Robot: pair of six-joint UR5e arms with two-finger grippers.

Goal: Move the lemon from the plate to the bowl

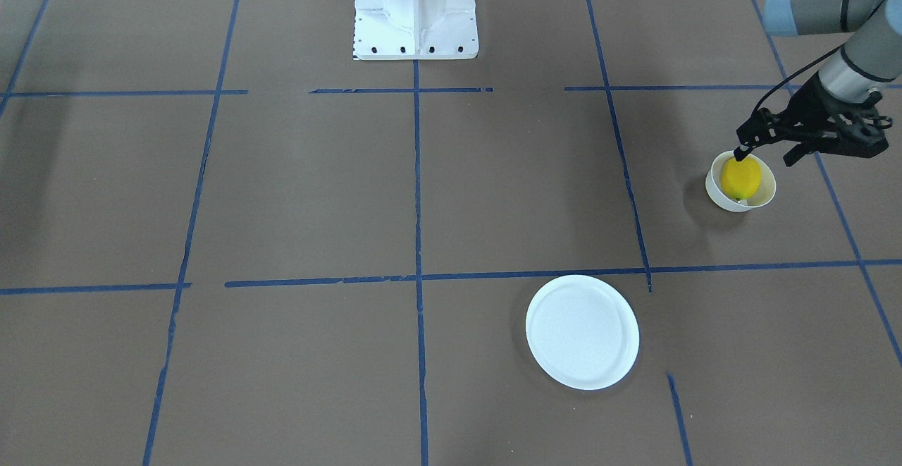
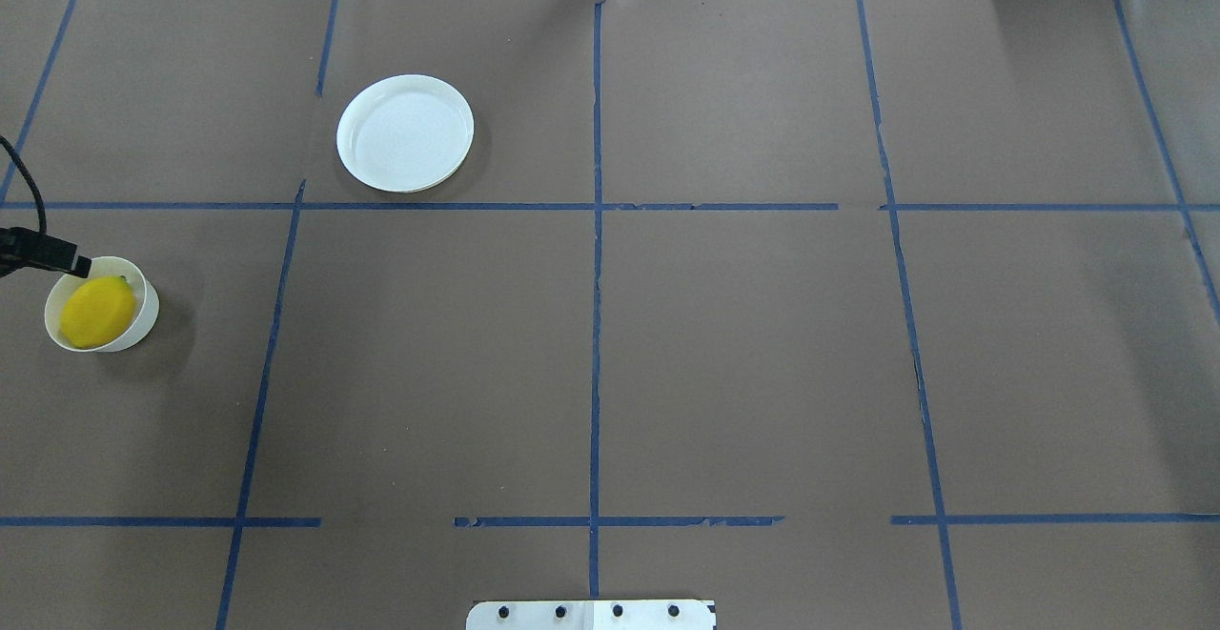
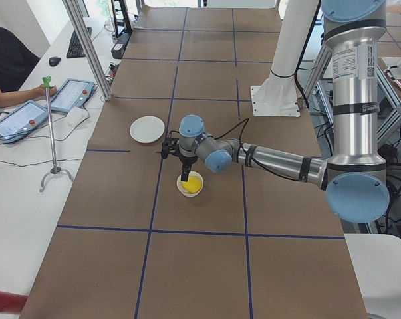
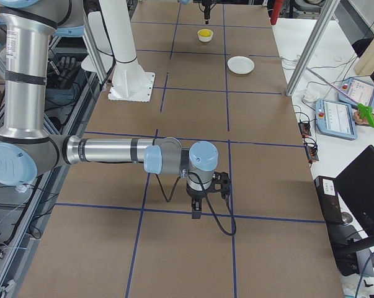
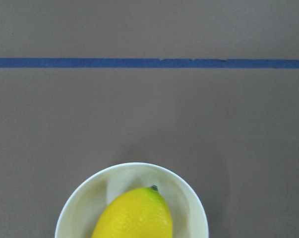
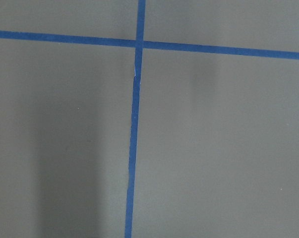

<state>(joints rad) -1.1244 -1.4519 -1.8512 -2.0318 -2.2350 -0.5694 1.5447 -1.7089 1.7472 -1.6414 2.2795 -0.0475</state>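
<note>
The yellow lemon [image 1: 740, 178] lies inside the small cream bowl [image 1: 713, 187] on the table's left side. It also shows in the overhead view [image 2: 96, 312] and the left wrist view [image 5: 134, 215], resting in the bowl [image 5: 85, 198]. My left gripper [image 1: 764, 156] hovers just above the bowl, open and holding nothing, with one fingertip [image 2: 76, 266] over the bowl's rim. The white plate [image 1: 582, 332] sits empty farther out on the table [image 2: 405, 132]. My right gripper [image 4: 196, 211] shows only in the exterior right view, low over bare table; I cannot tell whether it is open or shut.
The white robot base [image 1: 416, 8] stands at the table's near edge. Blue tape lines [image 2: 596, 230] divide the brown table cover. Operator tablets [image 3: 67, 93] and a metal post [image 3: 87, 46] stand past the far edge.
</note>
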